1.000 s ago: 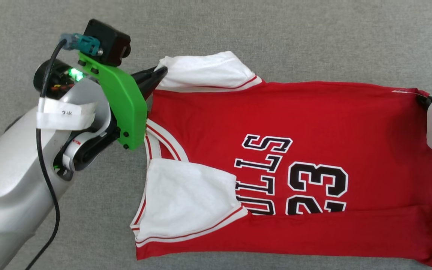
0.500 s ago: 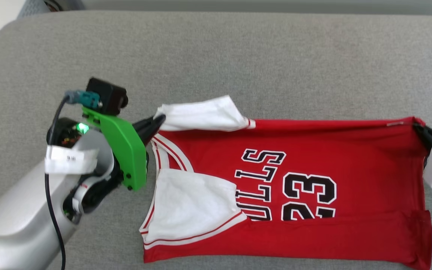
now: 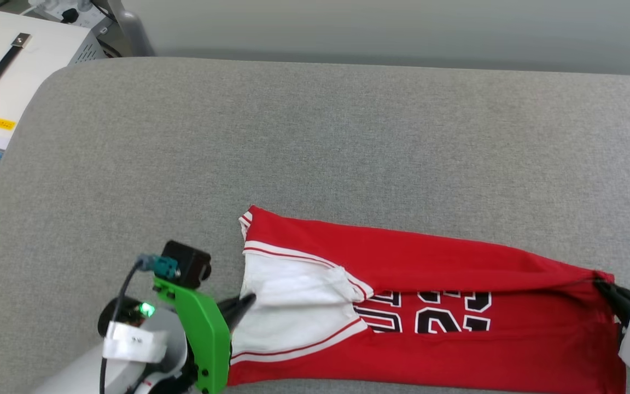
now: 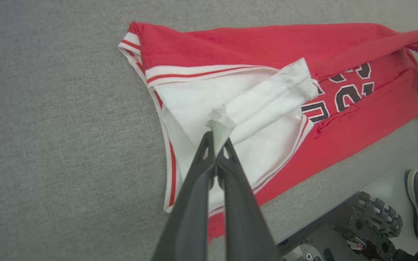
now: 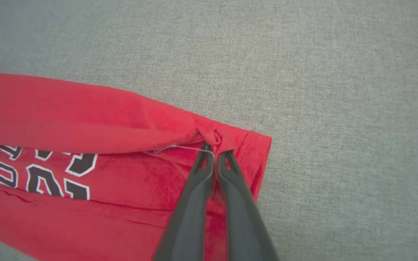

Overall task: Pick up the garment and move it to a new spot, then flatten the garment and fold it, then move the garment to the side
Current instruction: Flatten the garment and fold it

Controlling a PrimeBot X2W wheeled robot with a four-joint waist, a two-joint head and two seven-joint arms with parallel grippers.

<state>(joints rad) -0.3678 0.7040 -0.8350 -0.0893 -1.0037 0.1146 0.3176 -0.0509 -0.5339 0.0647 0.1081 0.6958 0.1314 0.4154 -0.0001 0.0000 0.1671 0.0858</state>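
Observation:
The garment (image 3: 430,262), a red jersey with white sleeves and black print, lies lengthwise across the near part of the grey table (image 3: 315,137). Its far long edge is drawn over toward me, so a red flap covers the upper half of the print. My left gripper (image 3: 246,302) is shut on the white sleeve's corner at the collar end. In the left wrist view, that gripper (image 4: 217,139) pinches the sleeve of the garment (image 4: 230,47). My right gripper (image 3: 602,285) is shut on the red hem corner. The right wrist view has this gripper (image 5: 214,150) pinching bunched fabric of the garment (image 5: 67,108).
A white equipment case (image 3: 14,65) stands off the table's far left corner. Grey padded surface stretches wide behind the garment. The left wrist view takes in the table's near edge, my wheeled base (image 4: 374,217) and a person's shoe (image 4: 417,203) on the floor.
The head camera has tilted, so the whole picture shifted. Both grippers pulled the garment's far edge toward the near edge, laying a red flap and the sleeve over the front.

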